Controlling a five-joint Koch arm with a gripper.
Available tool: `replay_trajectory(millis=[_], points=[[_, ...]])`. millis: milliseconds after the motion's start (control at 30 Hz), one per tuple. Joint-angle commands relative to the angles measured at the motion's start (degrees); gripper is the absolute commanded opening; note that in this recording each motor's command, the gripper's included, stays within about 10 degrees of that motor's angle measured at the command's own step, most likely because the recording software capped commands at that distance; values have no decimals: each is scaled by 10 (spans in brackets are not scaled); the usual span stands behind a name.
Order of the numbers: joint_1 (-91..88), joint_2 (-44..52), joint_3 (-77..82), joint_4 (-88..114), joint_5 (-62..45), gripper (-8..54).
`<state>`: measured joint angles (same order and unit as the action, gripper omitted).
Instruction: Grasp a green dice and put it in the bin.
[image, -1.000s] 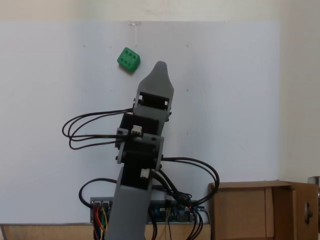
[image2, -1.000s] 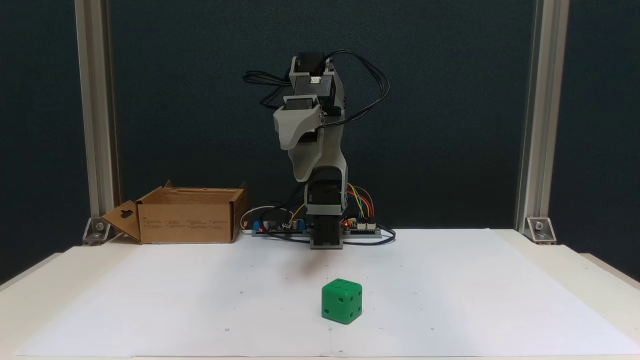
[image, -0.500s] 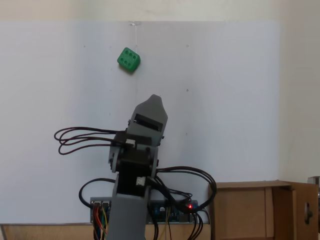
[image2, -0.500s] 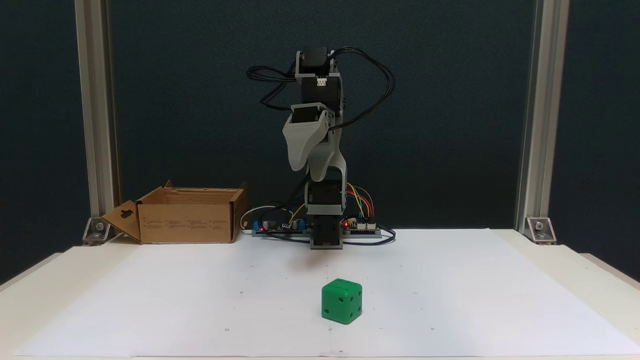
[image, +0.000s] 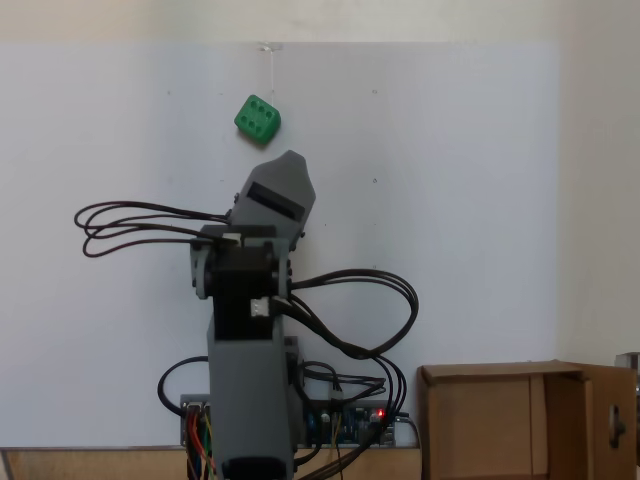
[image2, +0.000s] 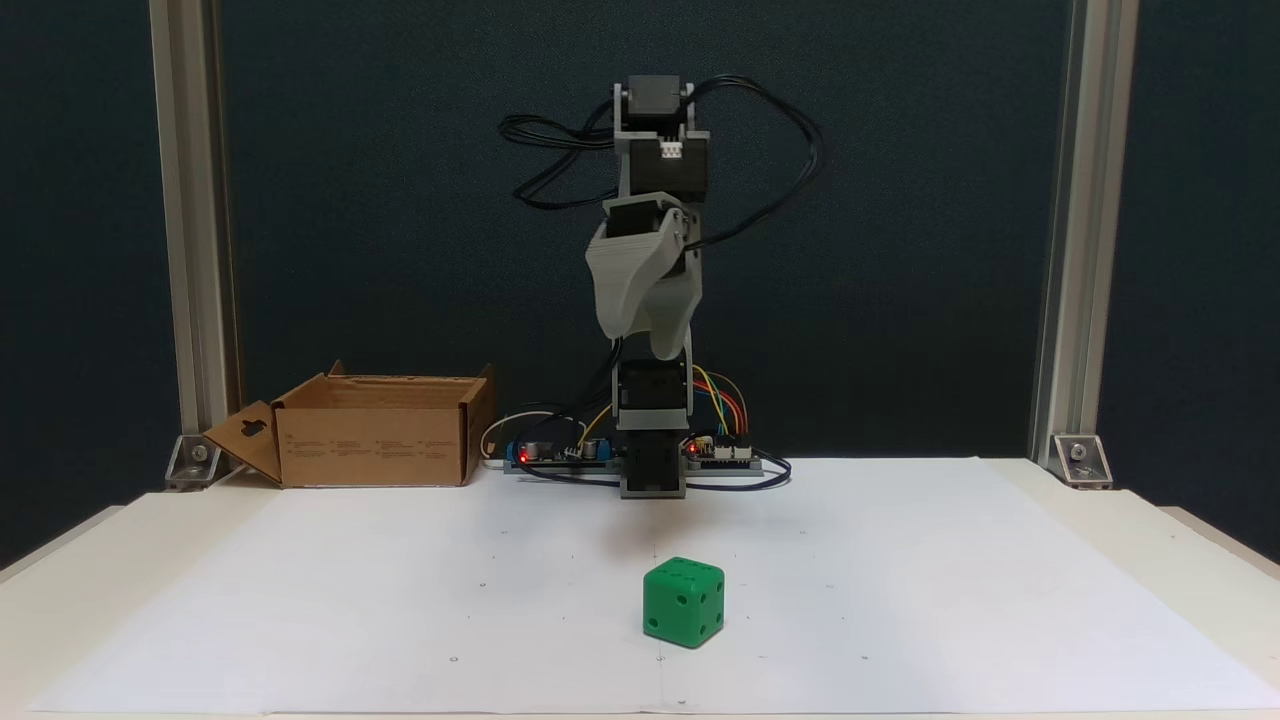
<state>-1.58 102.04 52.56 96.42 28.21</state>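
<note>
White paper (image2: 900, 600) holds the green dice (image2: 684, 602), untouched.

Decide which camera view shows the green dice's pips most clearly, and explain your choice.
The fixed view facing the arm's front: the green dice is large and near, showing pips on three faces. The fixed view from above shows the dice small and far, with the six pips on top.

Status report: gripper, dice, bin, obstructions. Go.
Gripper raised above the table, empty; open or shut unclear. Green dice on white paper, untouched. Bin beside the arm's base. Nothing between gripper and dice.
</note>
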Motion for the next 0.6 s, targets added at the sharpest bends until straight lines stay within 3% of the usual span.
replay_trajectory(millis=[0, 233, 567], points=[[-20, -11, -53, 18, 76, 417], [-50, -47, -94, 7, 143, 392], [-41, -102, -98, -16, 143, 392]])
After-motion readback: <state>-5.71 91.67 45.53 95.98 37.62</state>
